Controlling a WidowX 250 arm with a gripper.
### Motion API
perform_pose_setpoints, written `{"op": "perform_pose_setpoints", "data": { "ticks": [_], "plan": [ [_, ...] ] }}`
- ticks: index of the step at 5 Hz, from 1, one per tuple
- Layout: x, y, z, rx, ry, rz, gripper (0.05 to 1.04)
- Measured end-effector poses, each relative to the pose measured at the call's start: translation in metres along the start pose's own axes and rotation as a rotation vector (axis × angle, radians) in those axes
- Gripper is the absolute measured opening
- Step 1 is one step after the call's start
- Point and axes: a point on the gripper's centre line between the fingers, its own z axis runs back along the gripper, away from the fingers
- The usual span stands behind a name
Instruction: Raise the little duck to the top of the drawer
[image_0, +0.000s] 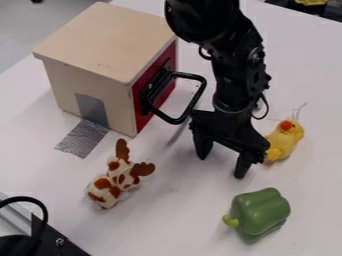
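Observation:
My gripper (222, 164) hangs low over the table in the middle of the view, its two fingers spread with nothing between them. Just to its right is the little yellow duck (285, 140) with an orange beak, lying on the table and partly behind the gripper's right side. Whether the two touch I cannot tell. The drawer (155, 83) is a wooden box with a red front and a black handle, at the upper left; its flat wooden top (110, 40) is bare.
A brown-and-white plush toy with antlers (115, 181) lies left of the gripper. A green pepper (260, 212) is at the lower right. Grey tape (83, 138) runs from the box onto the table (180, 227). Black equipment (50, 240) occupies the lower left corner.

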Motion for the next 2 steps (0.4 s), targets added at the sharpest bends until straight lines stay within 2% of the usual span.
{"op": "perform_pose_setpoints", "data": {
  "ticks": [1, 2],
  "plan": [
    [0.001, 0.000, 0.001, -0.001, -0.003, 0.003, 0.998],
    [0.009, -0.007, 0.013, 0.007, 0.023, -0.023, 0.997]
  ]
}}
